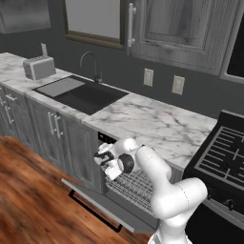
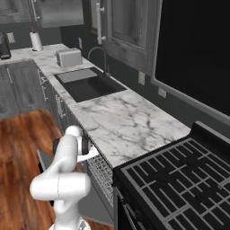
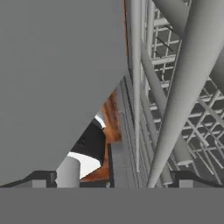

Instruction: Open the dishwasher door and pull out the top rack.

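Note:
The dishwasher door [image 1: 102, 202] hangs folded down flat over the wood floor, its black bar handle [image 1: 93, 209] at the front edge. Above it the top rack [image 1: 136, 187], a white wire grid, sticks part way out of the dishwasher under the counter; it also appears as the top rack [image 2: 101, 173]. My gripper [image 1: 108, 167] is at the rack's front left corner, seen too as the gripper [image 2: 92, 155]. In the hand view the gripper [image 3: 113, 178] is open, its tips wide apart, with the rack's wires [image 3: 175, 87] very close and several of them running between the tips.
A marble counter [image 1: 157, 124] runs above the dishwasher, with a black sink [image 1: 83, 95] and a toaster [image 1: 39, 67] to the left. A black stove [image 1: 224, 157] is right of the dishwasher. Grey cabinet doors [image 1: 57, 133] stand left of it. Wood floor [image 1: 33, 200] lies in front.

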Robot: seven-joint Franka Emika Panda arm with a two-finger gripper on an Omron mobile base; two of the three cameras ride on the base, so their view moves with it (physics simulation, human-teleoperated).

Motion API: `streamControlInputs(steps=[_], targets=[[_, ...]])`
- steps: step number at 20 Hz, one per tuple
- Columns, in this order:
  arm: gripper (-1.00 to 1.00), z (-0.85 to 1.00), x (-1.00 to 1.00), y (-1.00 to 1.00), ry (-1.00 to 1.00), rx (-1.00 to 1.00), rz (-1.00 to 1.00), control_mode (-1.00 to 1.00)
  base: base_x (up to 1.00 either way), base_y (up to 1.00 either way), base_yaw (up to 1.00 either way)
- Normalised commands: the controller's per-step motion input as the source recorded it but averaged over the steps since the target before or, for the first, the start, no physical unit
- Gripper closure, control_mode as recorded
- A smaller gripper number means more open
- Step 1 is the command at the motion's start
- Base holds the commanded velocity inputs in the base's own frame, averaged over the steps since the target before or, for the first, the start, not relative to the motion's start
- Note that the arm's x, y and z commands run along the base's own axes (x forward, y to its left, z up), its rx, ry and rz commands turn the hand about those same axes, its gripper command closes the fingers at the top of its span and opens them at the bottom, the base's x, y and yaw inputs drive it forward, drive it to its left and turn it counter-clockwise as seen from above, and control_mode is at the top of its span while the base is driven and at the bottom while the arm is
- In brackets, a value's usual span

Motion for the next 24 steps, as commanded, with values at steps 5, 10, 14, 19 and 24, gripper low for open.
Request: streamControlInputs(steps=[5,10,14,19,24], targets=[[-1.0,-0.86,-1.0,0.25,0.0,0.18,0.0,-1.0,0.0,0.0,0.0],[-1.0,-0.79,-1.0,0.28,0.0,0.19,0.0,-1.0,0.0,0.0,0.0],[-1.0,-0.75,-1.0,0.23,0.0,0.2,0.0,-1.0,0.0,0.0,0.0],[-1.0,-0.71,-1.0,0.21,0.0,0.21,0.0,-1.0,0.0,0.0,0.0],[-1.0,-0.64,-1.0,0.18,0.0,0.22,0.0,-1.0,0.0,0.0,0.0]])
